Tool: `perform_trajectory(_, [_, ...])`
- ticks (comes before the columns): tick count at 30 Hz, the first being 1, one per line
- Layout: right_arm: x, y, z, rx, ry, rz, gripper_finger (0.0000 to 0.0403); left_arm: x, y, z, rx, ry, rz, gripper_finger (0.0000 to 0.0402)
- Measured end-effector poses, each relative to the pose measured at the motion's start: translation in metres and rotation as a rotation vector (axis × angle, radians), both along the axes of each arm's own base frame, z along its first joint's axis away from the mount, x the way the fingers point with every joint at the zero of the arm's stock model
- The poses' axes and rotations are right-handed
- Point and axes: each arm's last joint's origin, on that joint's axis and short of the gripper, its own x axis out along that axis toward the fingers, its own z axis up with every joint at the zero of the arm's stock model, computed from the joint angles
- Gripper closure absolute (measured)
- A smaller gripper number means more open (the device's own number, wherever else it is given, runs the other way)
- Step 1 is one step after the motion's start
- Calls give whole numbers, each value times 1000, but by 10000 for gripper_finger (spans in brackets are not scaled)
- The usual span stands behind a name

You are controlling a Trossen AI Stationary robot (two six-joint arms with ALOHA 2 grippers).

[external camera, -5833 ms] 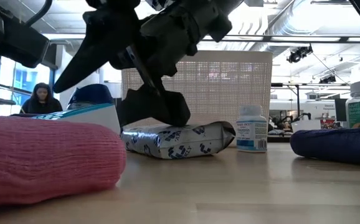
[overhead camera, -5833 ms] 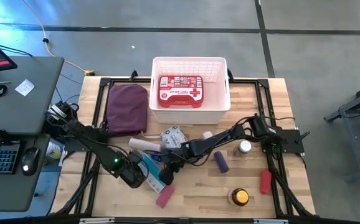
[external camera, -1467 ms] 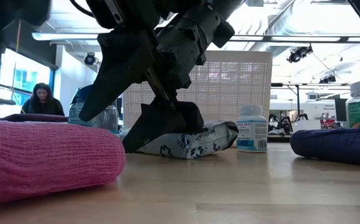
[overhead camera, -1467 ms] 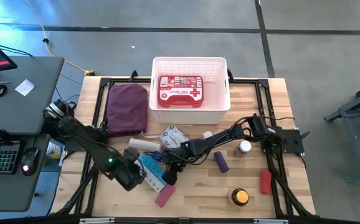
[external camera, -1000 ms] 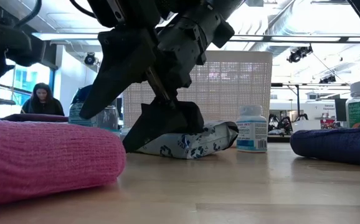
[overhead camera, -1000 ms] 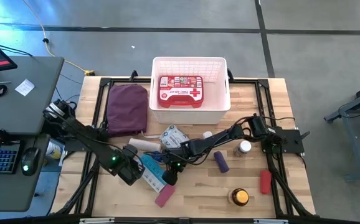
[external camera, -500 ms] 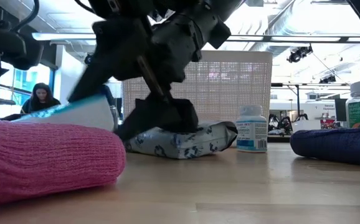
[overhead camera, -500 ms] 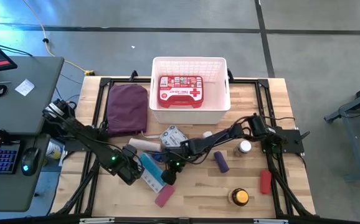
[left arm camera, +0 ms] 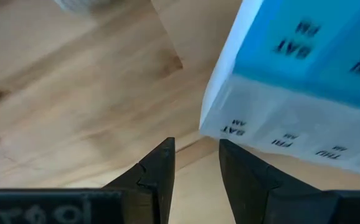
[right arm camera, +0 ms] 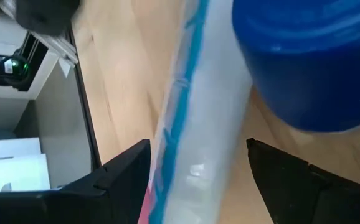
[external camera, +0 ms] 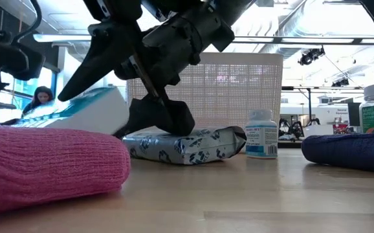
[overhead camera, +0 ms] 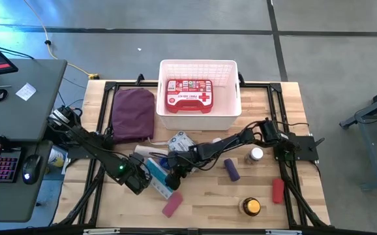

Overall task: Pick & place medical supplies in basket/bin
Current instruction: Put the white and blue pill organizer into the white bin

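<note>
The blue-white box (overhead camera: 157,176) lies slantwise near the table's middle front, with my right gripper (overhead camera: 171,175) part open around it. In the low view the box (external camera: 83,110) stands tilted above the pink roll (external camera: 44,165). My left gripper (overhead camera: 138,179) hangs just left of the box, pointing down. It is open by a narrow gap (left arm camera: 197,146) with nothing in it, and the box (left arm camera: 292,81) lies beyond its fingertips. The white basket (overhead camera: 199,63) at the far middle holds the red first-aid case (overhead camera: 188,94). The wipes packet (external camera: 184,145) lies flat behind the box. My right gripper is part open astride the blue-white box, one finger on each side. The fingers (right arm camera: 127,171) slant down from the table's right and lie across the box. The box is tilted with one end raised, and the pink roll hides its lower edge.
A maroon pouch (overhead camera: 134,114) lies at the far left. A beige roll (overhead camera: 150,151), a purple roll (overhead camera: 232,170), a small bottle (overhead camera: 256,155), a red roll (overhead camera: 278,189) and an amber jar (overhead camera: 251,207) are spread over the table. A blue round thing (right arm camera: 311,62) sits beside the box.
My right gripper has turned a little and shifted slightly toward the table's left, still part open. The blue-white box has tipped up at one end. In the low view it has risen into sight above the pink roll and now stands more tilted.
</note>
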Motion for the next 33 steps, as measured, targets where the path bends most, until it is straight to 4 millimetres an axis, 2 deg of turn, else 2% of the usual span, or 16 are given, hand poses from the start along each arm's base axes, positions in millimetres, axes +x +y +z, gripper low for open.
perform_trajectory(9, [-1, 6, 0, -4, -8, 4, 155, 5, -3, -3, -15, -39, 15, 241])
perform_trajectory(19, [2, 9, 4, 2, -63, -18, 250, 3, -3, -3, -17, -22, 37, 241])
perform_trajectory(22, [3, 9, 5, 11, -69, -51, 252, 3, -2, -3, -19, -17, 53, 241])
perform_trajectory(29, [5, 11, 6, 8, -91, -61, 219, 5, -3, -3, -8, -50, 63, 241])
perform_trajectory(33, [5, 11, 7, -8, -101, -65, 242, 5, -3, -2, -14, -53, 63, 241])
